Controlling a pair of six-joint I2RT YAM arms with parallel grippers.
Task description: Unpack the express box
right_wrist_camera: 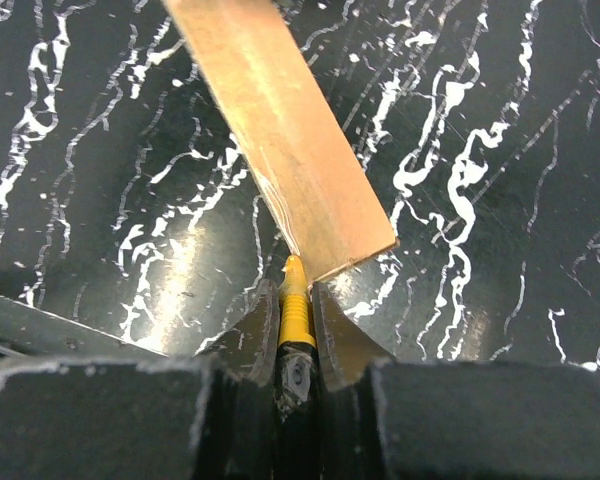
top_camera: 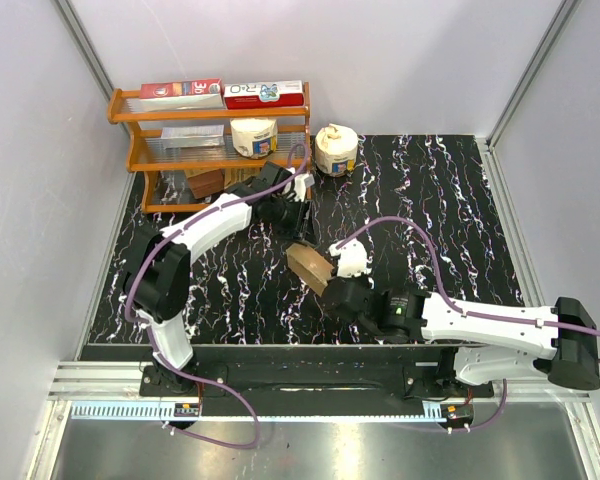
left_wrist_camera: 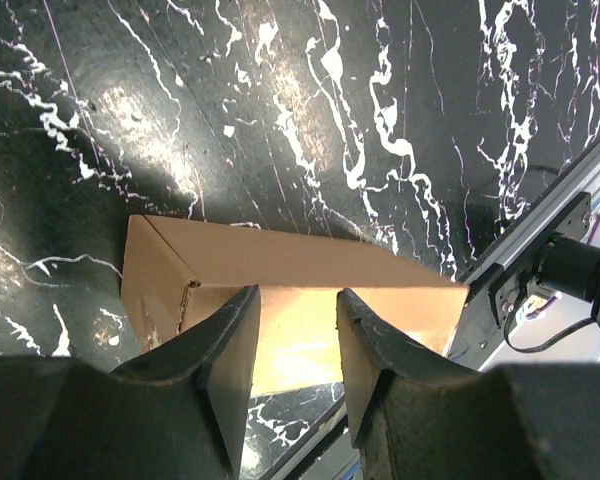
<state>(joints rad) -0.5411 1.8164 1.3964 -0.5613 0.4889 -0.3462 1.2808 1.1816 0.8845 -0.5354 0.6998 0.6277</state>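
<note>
The express box, a plain brown carton, lies tilted on the black marbled table between the two arms. My left gripper hovers just behind it. In the left wrist view the fingers stand apart with nothing between them, and the box lies beyond their tips. My right gripper is at the box's near side, shut on a yellow-tipped tool. The tool's point touches the near corner edge of the box.
An orange shelf rack stands at the back left, holding red-and-white cartons, a white roll and a small brown box. Another white roll sits on the table beside it. The metal front rail runs close by.
</note>
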